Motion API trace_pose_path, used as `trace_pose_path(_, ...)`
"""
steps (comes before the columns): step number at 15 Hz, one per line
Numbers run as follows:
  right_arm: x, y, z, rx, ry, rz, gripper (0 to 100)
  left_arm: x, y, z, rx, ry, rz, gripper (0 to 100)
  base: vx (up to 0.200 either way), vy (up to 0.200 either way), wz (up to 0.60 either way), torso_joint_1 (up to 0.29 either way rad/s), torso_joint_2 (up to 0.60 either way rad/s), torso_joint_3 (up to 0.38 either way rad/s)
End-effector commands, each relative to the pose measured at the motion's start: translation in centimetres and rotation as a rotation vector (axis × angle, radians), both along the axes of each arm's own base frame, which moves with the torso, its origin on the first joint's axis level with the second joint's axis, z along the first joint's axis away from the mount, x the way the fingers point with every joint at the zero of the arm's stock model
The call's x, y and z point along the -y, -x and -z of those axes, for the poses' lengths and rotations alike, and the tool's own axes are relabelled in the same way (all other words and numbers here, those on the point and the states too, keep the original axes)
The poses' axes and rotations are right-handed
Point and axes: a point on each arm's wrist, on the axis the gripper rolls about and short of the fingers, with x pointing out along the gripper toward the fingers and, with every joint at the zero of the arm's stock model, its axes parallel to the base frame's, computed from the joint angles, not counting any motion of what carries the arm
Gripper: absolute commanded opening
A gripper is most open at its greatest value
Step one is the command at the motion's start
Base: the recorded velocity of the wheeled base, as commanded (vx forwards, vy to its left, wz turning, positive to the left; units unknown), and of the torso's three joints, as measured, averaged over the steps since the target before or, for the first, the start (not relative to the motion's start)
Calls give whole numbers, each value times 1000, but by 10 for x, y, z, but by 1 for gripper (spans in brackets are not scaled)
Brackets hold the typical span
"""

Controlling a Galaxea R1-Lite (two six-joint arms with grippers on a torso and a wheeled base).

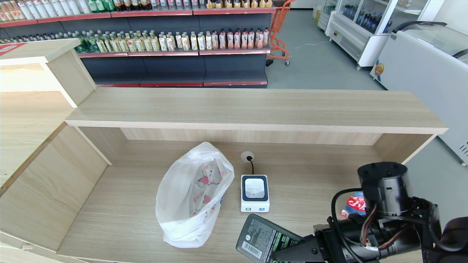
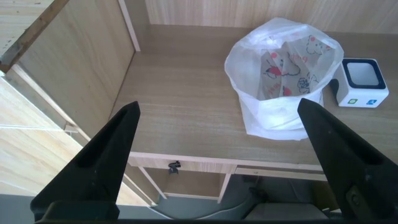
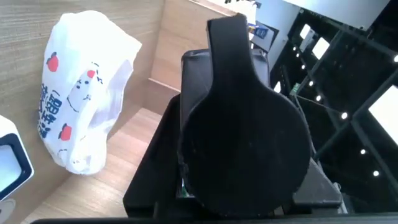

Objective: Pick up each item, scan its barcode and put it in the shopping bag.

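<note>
My right jaws held a dark flat pack tight, over the front edge of the tabletop, near the scanner. The white shopping bag stood open just beside the scanner. My left jaws were wide apart, holding nothing. A red packet lay near the right edge.

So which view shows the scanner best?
The head view: the scanner sits whole and unblocked on the counter, window up, with its cable behind it. The left wrist view has it next to the shopping bag, seen at an angle. The right wrist view catches just a part.
</note>
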Motion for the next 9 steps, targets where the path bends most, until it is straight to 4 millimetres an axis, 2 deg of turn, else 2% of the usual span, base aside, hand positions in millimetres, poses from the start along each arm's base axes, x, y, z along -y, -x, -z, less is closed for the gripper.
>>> trace_pose_path(1, 0, 0, 0, 1, -1, -1, 0, 0, 0, 0, 0, 0, 0, 100, 0, 0, 0, 0, 0, 0)
trace_pose_path(3, 0, 1, -2, 4, -3, 1, 0, 0, 0, 0, 0, 0, 0, 100, 0, 0, 0, 0, 0, 0)
trace_pose_path(5, 2, 6, -14, -95, -34, 34, 0, 0, 0, 0, 0, 0, 0, 100, 0, 0, 0, 0, 0, 0)
trace_pose_path(6, 9, 16, -38, -327, -102, 122, 0, 0, 0, 0, 0, 0, 0, 100, 0, 0, 0, 0, 0, 0)
trace_pose_path(7, 17, 23, -58, -473, -186, 251, 0, 0, 0, 0, 0, 0, 0, 100, 0, 0, 0, 0, 0, 0)
trace_pose_path(8, 21, 26, -69, -501, -252, 319, 0, 0, 0, 0, 0, 0, 0, 100, 0, 0, 0, 0, 0, 0)
trace_pose_path(9, 45, 41, -94, -500, -418, 400, 0, 0, 0, 0, 2, 0, 0, 100, 0, 0, 0, 0, 0, 0)
